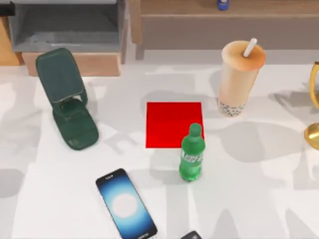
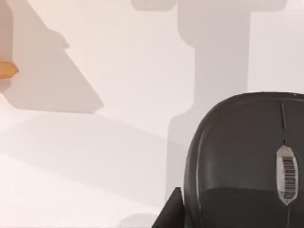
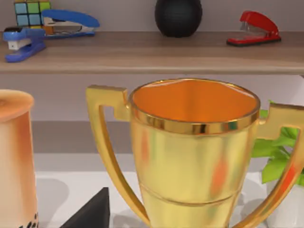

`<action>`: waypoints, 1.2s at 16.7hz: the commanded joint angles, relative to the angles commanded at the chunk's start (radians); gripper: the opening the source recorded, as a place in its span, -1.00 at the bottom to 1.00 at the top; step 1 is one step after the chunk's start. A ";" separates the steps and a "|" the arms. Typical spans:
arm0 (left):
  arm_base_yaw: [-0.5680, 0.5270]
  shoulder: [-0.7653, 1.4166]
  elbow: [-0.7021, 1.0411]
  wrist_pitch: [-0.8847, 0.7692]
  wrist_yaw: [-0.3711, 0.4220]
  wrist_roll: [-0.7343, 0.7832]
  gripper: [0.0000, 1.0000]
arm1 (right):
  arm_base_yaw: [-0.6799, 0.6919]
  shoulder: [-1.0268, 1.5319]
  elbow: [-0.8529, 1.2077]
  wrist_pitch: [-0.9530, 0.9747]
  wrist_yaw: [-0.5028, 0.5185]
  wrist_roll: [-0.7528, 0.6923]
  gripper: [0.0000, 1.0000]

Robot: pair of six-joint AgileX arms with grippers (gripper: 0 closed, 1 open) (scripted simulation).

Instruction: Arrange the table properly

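Observation:
The white table (image 1: 259, 199) carries a red square mat (image 1: 167, 122) at its middle. A green bottle (image 1: 192, 157) stands upright at the mat's near right corner. A dark green phone stand (image 1: 67, 99) sits at the left and a smartphone (image 1: 127, 204) lies screen-up near the front edge. A black mouse (image 2: 247, 161) is held in my left gripper (image 2: 168, 213), of which a dark edge shows beside it. My right gripper (image 3: 90, 213) hangs low in front of a gold trophy (image 3: 192, 156) at the table's right edge.
A bubble tea cup (image 1: 239, 77) with a straw stands back right, left of the trophy (image 1: 314, 107). A wooden shelf (image 3: 152, 52) behind holds staplers, a cube and a black ball. A grey-compartment shelf unit (image 1: 65, 30) stands back left. A green plant (image 3: 280, 152) is beside the trophy.

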 joint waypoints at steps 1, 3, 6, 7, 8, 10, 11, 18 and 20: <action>-0.050 -0.003 0.052 -0.011 0.000 -0.020 -1.00 | 0.000 0.000 0.000 0.000 0.000 0.000 1.00; -0.163 0.010 0.159 -0.028 0.000 -0.077 -1.00 | 0.000 0.000 0.000 0.000 0.000 0.000 1.00; -0.348 0.084 0.295 -0.051 0.000 -0.206 -1.00 | 0.000 0.000 0.000 0.000 0.000 0.000 1.00; -0.407 0.127 0.325 -0.062 -0.001 -0.259 -1.00 | 0.000 0.000 0.000 0.000 0.000 0.000 1.00; -0.462 0.178 0.345 -0.072 -0.003 -0.314 -1.00 | 0.000 0.000 0.000 0.000 0.000 0.000 1.00; -0.558 0.293 0.369 -0.091 -0.006 -0.424 -1.00 | 0.000 0.000 0.000 0.000 0.000 0.000 1.00; -0.600 0.350 0.376 -0.096 -0.007 -0.476 -1.00 | 0.000 0.000 0.000 0.000 0.000 0.000 1.00; -0.740 0.539 0.399 -0.074 -0.003 -0.651 -1.00 | 0.000 0.000 0.000 0.000 0.000 0.000 1.00; -0.740 0.539 0.399 -0.074 -0.003 -0.651 -1.00 | 0.000 0.000 0.000 0.000 0.000 0.000 1.00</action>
